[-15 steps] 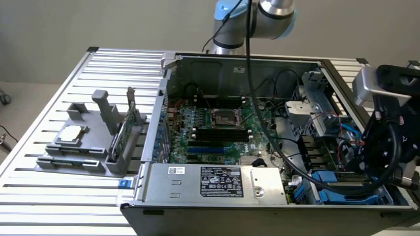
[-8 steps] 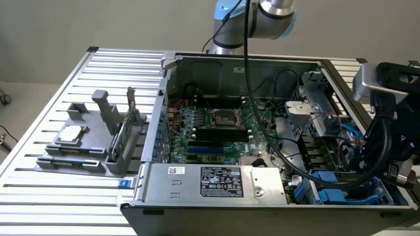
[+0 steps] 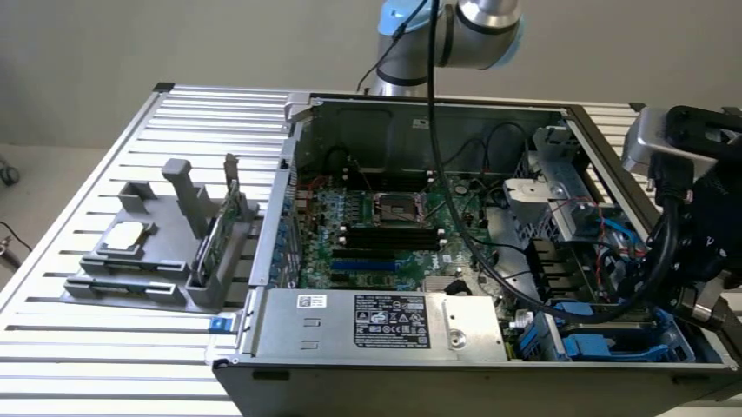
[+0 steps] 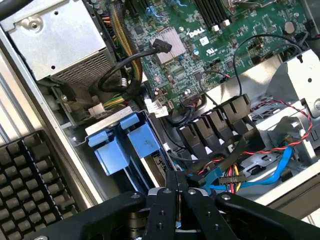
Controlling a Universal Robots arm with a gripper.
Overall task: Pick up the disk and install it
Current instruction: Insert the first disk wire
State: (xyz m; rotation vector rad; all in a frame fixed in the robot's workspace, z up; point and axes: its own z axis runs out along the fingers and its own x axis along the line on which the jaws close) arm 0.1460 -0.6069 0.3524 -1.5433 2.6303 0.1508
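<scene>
Disk (image 4: 142,142) sits tight beside case wall (image 4: 60,145), end effector (image 4: 176,187) close.

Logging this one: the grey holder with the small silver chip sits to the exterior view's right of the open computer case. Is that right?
Not quite. The grey holder with the small silver chip sits to the exterior view's left of the open computer case, as the exterior view shows.
</scene>
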